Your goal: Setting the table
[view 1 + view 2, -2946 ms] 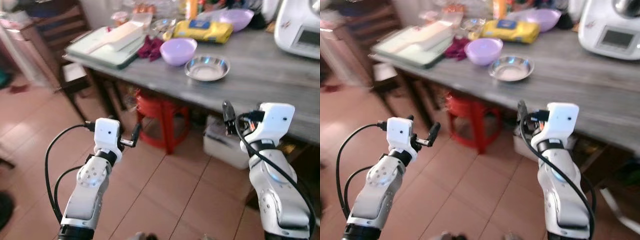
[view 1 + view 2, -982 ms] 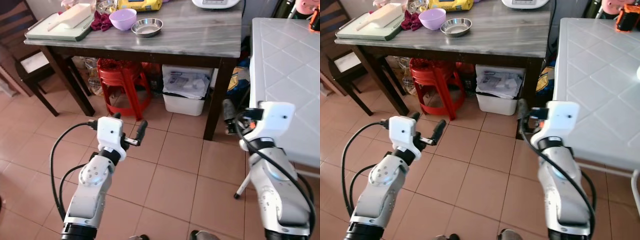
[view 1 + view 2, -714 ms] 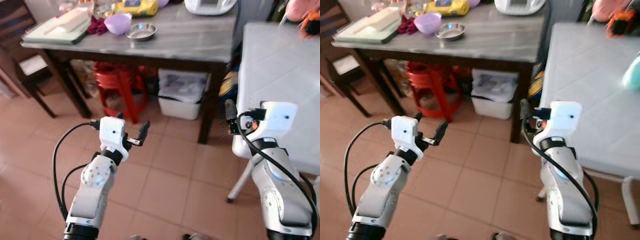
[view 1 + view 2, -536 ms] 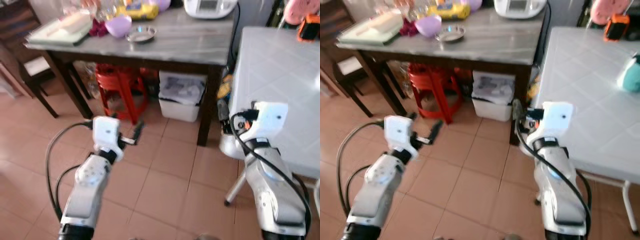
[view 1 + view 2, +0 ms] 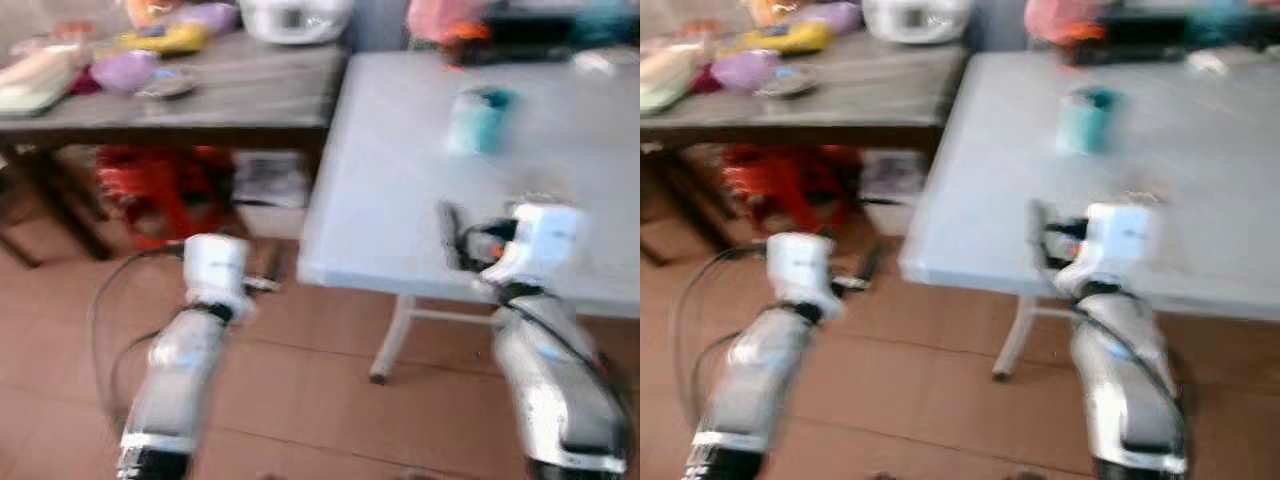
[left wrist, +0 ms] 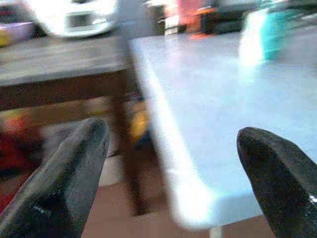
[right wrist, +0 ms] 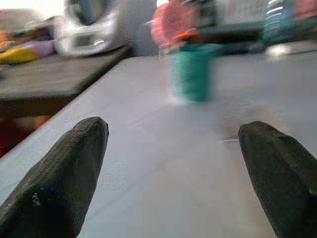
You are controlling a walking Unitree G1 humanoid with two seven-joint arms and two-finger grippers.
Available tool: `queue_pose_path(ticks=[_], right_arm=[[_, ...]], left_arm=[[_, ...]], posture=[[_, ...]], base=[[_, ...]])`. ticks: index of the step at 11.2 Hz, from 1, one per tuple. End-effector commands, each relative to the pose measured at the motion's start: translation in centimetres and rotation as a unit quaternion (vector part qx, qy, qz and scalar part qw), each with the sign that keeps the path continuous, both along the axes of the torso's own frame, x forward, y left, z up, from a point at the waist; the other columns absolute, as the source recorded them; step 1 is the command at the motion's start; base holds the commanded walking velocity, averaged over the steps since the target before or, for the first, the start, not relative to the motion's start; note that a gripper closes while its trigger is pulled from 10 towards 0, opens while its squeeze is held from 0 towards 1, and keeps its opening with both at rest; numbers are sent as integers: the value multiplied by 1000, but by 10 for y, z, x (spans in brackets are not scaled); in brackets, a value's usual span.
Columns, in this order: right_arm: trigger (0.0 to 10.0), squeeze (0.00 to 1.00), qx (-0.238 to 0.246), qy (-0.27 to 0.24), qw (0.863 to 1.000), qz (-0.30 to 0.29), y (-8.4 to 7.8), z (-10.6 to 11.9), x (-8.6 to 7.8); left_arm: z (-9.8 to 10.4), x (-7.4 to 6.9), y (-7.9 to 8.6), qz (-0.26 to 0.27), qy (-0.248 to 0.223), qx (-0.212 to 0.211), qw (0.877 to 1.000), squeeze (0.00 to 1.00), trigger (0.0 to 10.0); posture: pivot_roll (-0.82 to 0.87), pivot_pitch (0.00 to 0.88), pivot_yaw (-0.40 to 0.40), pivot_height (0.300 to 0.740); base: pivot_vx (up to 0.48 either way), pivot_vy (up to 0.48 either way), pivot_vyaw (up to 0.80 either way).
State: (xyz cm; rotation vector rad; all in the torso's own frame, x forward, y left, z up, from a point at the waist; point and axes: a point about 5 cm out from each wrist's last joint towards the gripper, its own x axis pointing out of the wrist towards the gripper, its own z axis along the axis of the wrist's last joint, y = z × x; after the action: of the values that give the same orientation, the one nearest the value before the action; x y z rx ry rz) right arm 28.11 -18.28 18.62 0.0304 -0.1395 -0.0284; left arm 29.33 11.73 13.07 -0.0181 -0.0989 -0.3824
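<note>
Blurred teal cup (image 5: 479,119) (perhaps a mug).

white table (image 5: 560,170): smooth, pale, slightly glossy top
dark table (image 5: 230,95): grey streaked top, like stone, on dark wood legs
floor (image 5: 330,400): reddish-brown tiles, matt
teal cup (image 7: 192,72): looks plastic, blurred
stool (image 5: 160,185): red plastic

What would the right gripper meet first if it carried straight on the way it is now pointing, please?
Probably the teal cup standing on the white table. The right gripper, open and empty, points across the tabletop at it, though blur leaves depth and height uncertain.
</note>
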Motion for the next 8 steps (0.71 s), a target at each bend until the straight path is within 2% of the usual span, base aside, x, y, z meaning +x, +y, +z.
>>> queue_pose_path(ticks=[1,3,5,8], right_arm=[[10000,0,8,-9,1000,22,12,3,0],[10000,0,9,-10,1000,21,13,4,0],[10000,0,9,-10,1000,21,13,3,0],[10000,0,10,-8,1000,16,13,0,-2]], left_arm=[[1,1,14,20,-3,10,1000,0,10000],[1,1,13,17,-4,10,1000,0,10000],[3,1,12,21,-12,-9,1000,0,10000],[1,-1,14,29,-11,-11,999,0,10000]], posture=[[-76,122,114,740],[-78,123,116,740],[-78,124,118,740],[-75,124,114,740]], base=[[0,-300,0],[0,-287,0],[0,0,0],[0,0,0]])
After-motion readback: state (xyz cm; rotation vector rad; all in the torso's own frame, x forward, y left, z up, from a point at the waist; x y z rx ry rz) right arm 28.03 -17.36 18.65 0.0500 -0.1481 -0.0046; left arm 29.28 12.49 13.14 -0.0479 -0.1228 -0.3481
